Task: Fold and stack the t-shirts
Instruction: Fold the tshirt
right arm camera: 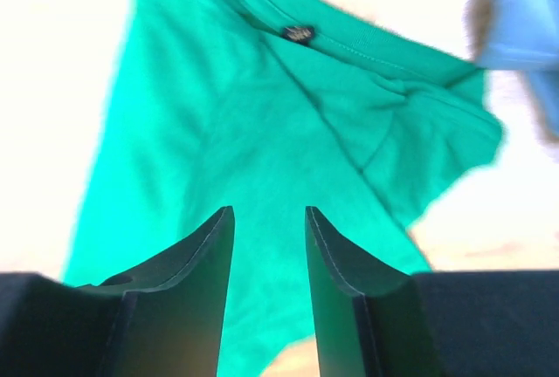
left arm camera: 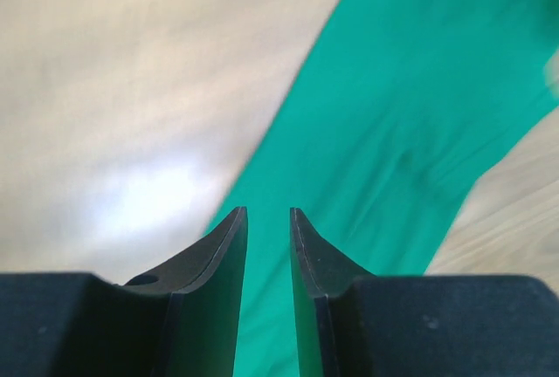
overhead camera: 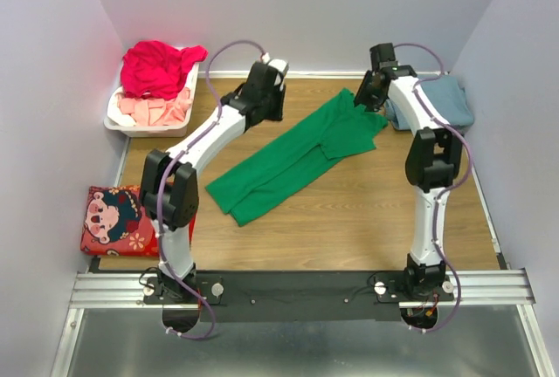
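Top view: the green t-shirt [overhead camera: 297,154] lies in a long diagonal strip on the wooden table [overhead camera: 349,220], between 2 arms.

Left wrist: the left gripper [left arm camera: 268,211] hovers over the shirt's edge, jaws slightly parted, empty.

Right wrist: the right gripper [right arm camera: 269,209] hangs above the collar end, jaws parted, empty.

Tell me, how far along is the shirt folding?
Done, it seems: the blue shirt lies apart at the far right and looks folded, though an arm partly hides it. In hand: the green shirt lies folded into a long strip; the left gripper and right gripper hover open above it, gripping nothing. Left: a red shirt and pink shirts wait in the basket.
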Robot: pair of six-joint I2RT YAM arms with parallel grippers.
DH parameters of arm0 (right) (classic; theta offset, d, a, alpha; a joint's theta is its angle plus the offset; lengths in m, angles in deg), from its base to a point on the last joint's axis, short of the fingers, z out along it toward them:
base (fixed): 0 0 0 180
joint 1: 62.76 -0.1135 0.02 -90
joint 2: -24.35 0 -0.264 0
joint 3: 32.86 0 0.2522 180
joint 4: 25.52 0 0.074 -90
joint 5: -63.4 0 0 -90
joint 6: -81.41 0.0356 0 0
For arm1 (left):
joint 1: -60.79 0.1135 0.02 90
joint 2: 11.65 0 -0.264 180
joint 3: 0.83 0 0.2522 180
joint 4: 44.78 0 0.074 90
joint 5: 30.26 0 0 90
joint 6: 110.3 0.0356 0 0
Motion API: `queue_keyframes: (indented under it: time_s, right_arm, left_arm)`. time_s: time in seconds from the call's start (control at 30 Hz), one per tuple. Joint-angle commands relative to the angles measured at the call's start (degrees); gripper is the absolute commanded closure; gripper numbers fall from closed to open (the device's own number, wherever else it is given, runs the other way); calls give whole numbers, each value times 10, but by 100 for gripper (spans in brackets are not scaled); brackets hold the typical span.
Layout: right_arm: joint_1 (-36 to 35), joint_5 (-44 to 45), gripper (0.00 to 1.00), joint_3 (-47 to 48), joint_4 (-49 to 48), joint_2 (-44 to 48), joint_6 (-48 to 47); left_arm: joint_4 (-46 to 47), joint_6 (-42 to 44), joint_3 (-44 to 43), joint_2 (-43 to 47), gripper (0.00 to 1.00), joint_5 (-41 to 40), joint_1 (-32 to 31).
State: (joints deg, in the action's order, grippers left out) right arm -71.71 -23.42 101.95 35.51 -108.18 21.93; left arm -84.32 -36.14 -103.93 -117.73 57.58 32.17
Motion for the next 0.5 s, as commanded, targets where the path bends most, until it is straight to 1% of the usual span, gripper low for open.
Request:
queue_keyframes:
  time_s: [0.0, 0.03, 0.07, 0.13, 0.17, 0.27, 0.47]
  right_arm:
    - [-4, 38, 52, -53, -20, 110, -2]
    - [-4, 48, 52, -67, -20, 123, 0]
    - [-3, 56, 52, -79, -20, 134, 1]
    - [-3, 79, 52, -121, -20, 174, 4]
    - [-3, 85, 52, -136, -19, 188, 3]
    - [-3, 101, 50, -186, -18, 234, 4]
    - [-3, 89, 49, -274, -20, 307, 16]
  left_arm:
    - [10, 48, -143, -91, 65, 61, -12]
    - [1, 50, -165, -127, 65, 67, -20]
    - [-1, 51, -206, -144, 65, 70, -24]
    - [-6, 55, -243, -188, 65, 76, -33]
    - [-7, 56, -276, -200, 65, 78, -43]
    - [-8, 66, -330, -243, 65, 84, -63]
    - [-1, 85, -404, -304, 63, 64, -100]
